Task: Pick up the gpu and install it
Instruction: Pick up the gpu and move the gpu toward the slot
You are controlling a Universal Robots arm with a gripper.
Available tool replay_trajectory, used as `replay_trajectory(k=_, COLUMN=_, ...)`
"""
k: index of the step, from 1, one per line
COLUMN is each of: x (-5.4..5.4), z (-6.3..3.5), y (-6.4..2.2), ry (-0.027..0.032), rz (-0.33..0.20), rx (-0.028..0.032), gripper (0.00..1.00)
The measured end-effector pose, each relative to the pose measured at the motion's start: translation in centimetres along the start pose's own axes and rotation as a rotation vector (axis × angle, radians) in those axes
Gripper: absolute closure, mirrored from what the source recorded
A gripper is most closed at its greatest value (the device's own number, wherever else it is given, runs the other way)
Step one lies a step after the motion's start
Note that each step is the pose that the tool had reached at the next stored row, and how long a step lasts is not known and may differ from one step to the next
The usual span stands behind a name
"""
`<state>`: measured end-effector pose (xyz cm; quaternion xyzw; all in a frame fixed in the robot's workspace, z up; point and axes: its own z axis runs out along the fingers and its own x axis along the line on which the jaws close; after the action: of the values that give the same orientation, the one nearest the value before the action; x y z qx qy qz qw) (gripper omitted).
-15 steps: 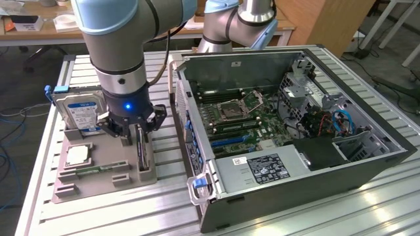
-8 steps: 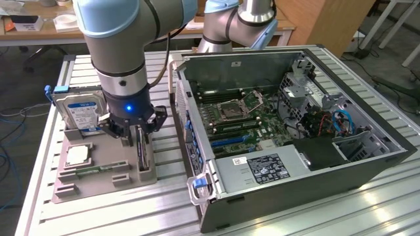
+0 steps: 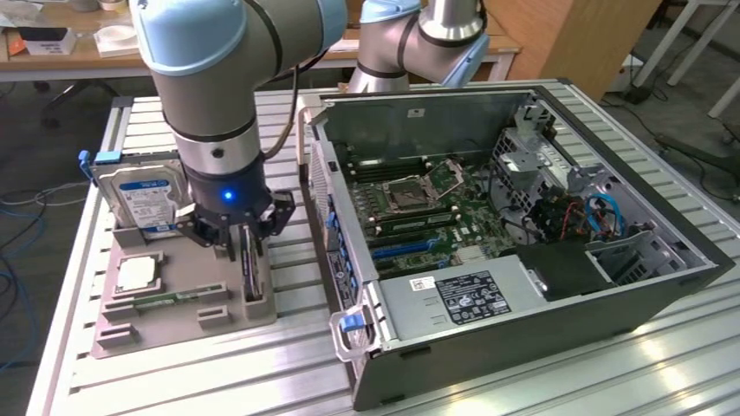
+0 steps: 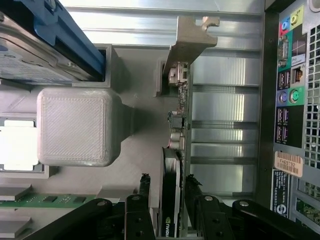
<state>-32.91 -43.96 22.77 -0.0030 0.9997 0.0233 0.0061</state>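
The pick-up step is judged in hand: the open gripper is set astride the upright gpu in its grey holder, nothing yet gripped; a square, centred closure is called for.

A ribbed aluminium table spans the foreground, glare on its slats; behind stands a wooden desk; a wooden cabinet sits at the exterior view's right; grey floor carries loose cables.
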Motion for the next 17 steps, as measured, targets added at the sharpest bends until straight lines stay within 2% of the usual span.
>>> replay_trajectory(k=6, x=0.01, z=0.55, y=-0.03, ry=0.0, rz=0.0, rx=0.0, gripper=0.59)
replay_trajectory(k=17, x=0.01, z=0.55, y=-0.03, ry=0.0, rz=0.0, rx=0.0, gripper=0.6)
